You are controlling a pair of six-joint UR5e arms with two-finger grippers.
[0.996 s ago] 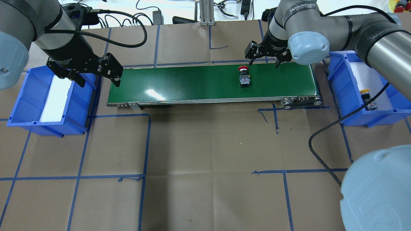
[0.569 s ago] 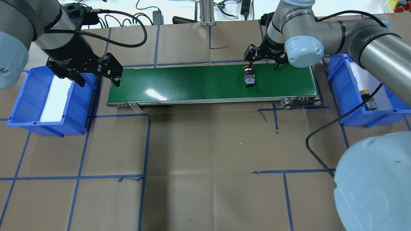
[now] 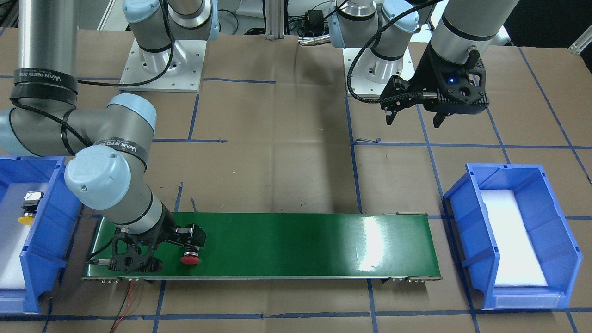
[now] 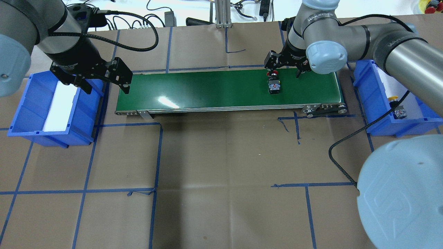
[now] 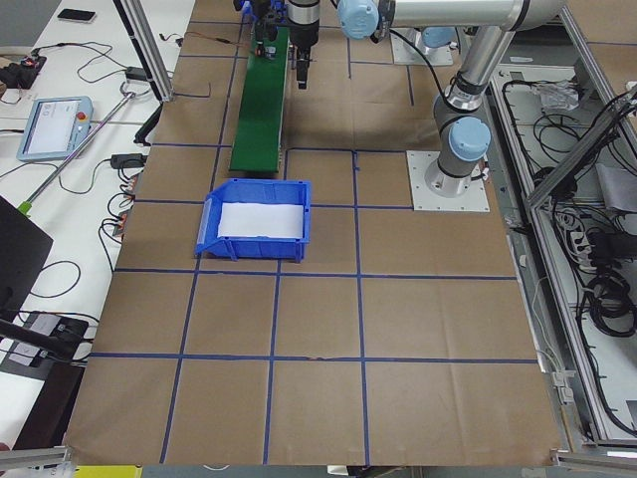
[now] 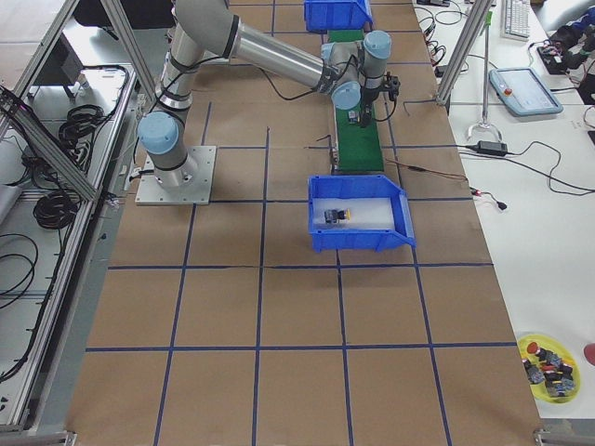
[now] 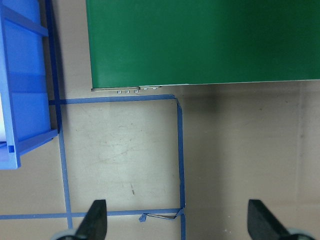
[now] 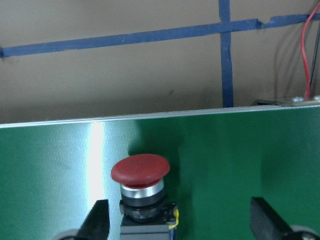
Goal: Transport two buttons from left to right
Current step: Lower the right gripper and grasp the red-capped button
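Hovering my right gripper spread wide over green belt, red button between my fingers, nearer one, yellow button in blue bin past belt end beside that gripper, left gripper likewise spread, empty.

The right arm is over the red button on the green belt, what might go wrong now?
The red button sits off-centre in the open right tool, close to one finger; descending, that finger might hit it. It also lies near the belt edge, so a nudge might push it off.
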